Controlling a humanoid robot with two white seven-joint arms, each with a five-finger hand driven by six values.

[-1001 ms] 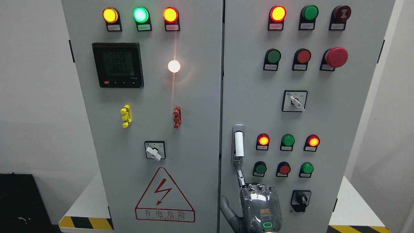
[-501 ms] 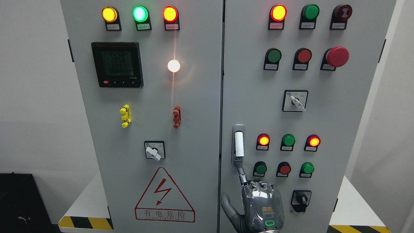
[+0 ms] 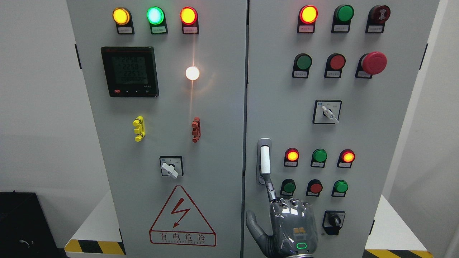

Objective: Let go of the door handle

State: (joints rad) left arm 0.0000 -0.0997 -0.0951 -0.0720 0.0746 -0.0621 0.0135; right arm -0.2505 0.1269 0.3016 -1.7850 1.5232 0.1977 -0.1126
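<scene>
Your right hand point(image 3: 292, 229), curled with one finger extended onto the door handle point(image 3: 264, 161), could snag the handle's lower end when withdrawing.

Industrial electrical control room

A grey double-door control cabinet point(image 3: 215, 107) is glowing with indicator lamps point(image 3: 188, 15), beside hazard-striped flooring point(image 3: 95, 246) and bare white walls.

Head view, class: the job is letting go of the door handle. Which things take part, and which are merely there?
In the job:
- door handle
- right hand, index finger extended to the handle's lower end, other fingers curled

Merely there:
- emergency stop button
- digital meter
- lightning warning sign
- yellow clip
- selector switch
</scene>
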